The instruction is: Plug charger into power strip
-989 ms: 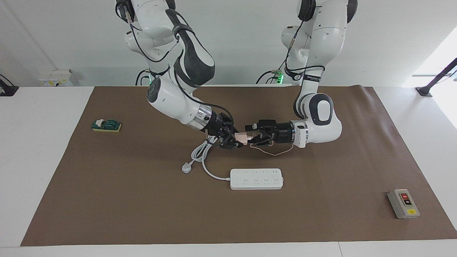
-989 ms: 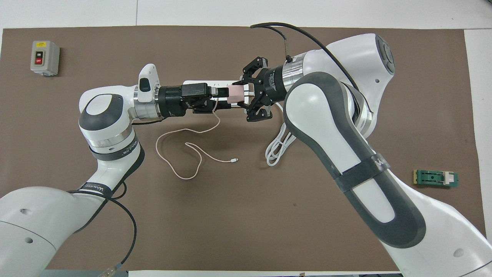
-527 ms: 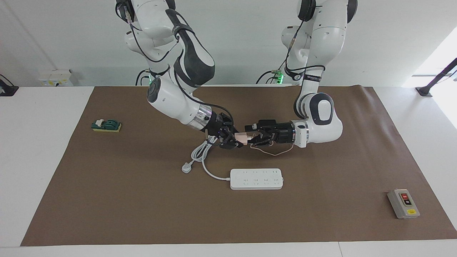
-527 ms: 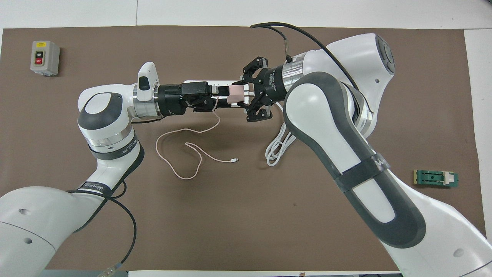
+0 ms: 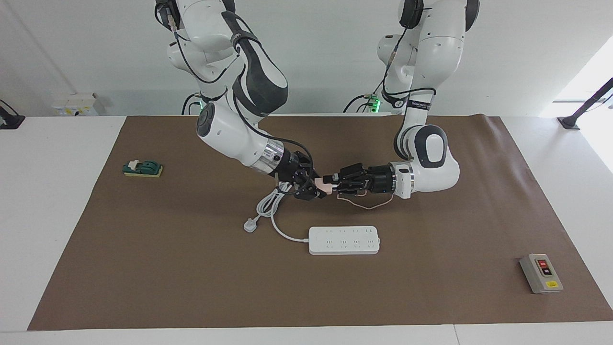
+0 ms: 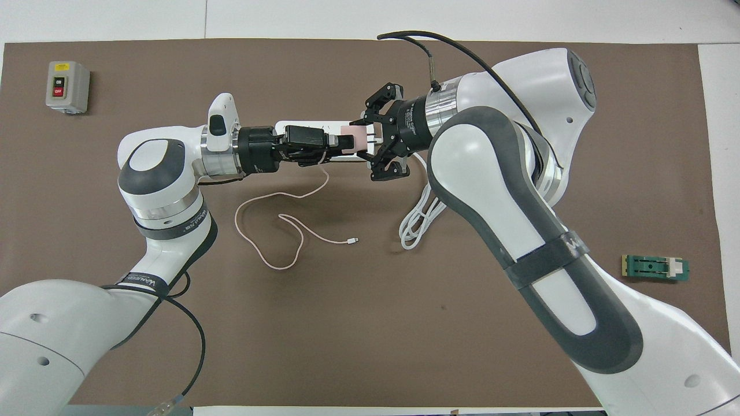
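Observation:
The charger [image 5: 326,185] [image 6: 354,140], a small pale-pink cube, hangs in the air between both grippers, above the mat and over the power strip's edge in the overhead view. My left gripper [image 5: 334,181] [image 6: 337,141] is shut on the end toward the left arm. My right gripper [image 5: 316,187] [image 6: 370,142] is shut on the other end. The charger's thin pink cable [image 5: 367,207] [image 6: 278,226] droops to the mat and loops nearer the robots. The white power strip [image 5: 344,240] [image 6: 281,123] lies flat, farther from the robots than the grippers, mostly covered in the overhead view.
The strip's thick white cord [image 5: 269,203] [image 6: 417,222] coils toward the right arm's end and stops at a white plug [image 5: 250,224]. A grey button box [image 5: 541,273] [image 6: 67,86] sits at the left arm's end. A green block [image 5: 142,168] [image 6: 655,268] sits at the right arm's end.
My left gripper has closed its fingers on the charger, which the right gripper held all along. The charger and both arms have barely shifted.

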Controlling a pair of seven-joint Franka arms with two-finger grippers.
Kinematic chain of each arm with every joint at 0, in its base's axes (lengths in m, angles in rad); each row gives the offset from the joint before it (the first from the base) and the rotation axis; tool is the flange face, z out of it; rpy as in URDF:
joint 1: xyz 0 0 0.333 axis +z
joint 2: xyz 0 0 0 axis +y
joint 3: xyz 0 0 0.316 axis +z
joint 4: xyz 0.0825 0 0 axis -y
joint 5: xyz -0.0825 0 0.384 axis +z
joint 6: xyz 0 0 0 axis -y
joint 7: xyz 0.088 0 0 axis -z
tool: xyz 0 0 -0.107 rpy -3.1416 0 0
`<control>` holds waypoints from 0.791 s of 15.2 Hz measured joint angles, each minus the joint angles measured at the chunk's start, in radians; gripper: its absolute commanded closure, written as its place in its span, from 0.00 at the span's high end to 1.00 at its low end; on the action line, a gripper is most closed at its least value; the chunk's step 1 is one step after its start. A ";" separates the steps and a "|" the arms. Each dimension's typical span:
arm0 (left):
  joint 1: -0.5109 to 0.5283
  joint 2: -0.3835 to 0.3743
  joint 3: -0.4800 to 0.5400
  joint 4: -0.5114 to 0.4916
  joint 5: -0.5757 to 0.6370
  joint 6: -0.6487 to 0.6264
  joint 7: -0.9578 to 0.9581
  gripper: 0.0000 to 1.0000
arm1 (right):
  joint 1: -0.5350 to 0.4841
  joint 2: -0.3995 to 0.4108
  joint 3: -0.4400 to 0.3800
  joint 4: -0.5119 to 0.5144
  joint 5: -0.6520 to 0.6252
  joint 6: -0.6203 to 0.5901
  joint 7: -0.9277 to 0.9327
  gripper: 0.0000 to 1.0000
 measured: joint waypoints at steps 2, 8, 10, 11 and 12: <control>0.000 0.000 0.000 0.000 0.000 0.000 0.000 0.00 | 0.000 0.000 0.000 0.000 0.000 0.000 0.004 0.99; 0.000 -0.002 0.001 0.011 0.000 0.050 -0.009 0.00 | 0.001 0.003 0.001 0.000 -0.014 0.005 0.019 1.00; 0.003 -0.006 0.009 0.032 0.052 0.076 -0.048 0.00 | 0.001 0.004 0.001 0.001 -0.014 0.008 0.020 1.00; 0.012 -0.010 0.014 0.049 0.105 0.085 -0.090 0.00 | 0.001 0.005 0.001 0.002 -0.014 0.009 0.020 1.00; 0.032 -0.013 0.021 0.069 0.158 0.090 -0.140 0.00 | 0.001 0.005 0.001 0.002 -0.014 0.009 0.020 1.00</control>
